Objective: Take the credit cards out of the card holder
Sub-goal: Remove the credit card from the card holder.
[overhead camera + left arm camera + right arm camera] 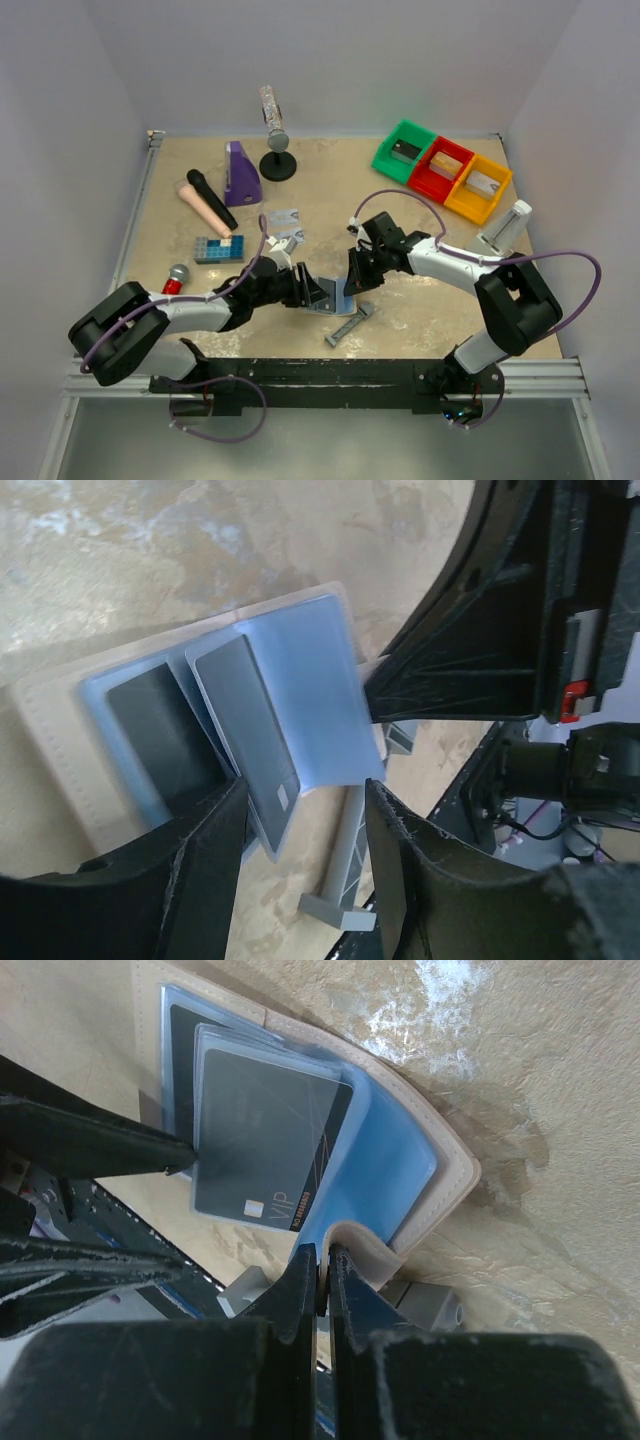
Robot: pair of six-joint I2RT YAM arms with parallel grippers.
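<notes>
The card holder [338,304] lies open near the front middle of the table, between my two grippers. In the left wrist view its pale blue panels [300,670] hold a black card [160,730] in one pocket, and a dark card [245,735] sticks out over the edge. My left gripper [305,855] is open, with its jaws on either side of that protruding card's end. My right gripper [322,1272] is shut on the card holder's tan edge [450,1165], curling it up. The protruding card [265,1140] reads VIP. Two pale grey cards [285,226] lie on the table behind my left gripper [322,293].
A grey bar-shaped tool [350,325] lies just in front of the holder. A blue studded block [219,249], microphones [210,198], a purple stand [241,173] and a mic stand [277,160] are at the left and back. Green, red and yellow bins [442,170] stand at the back right.
</notes>
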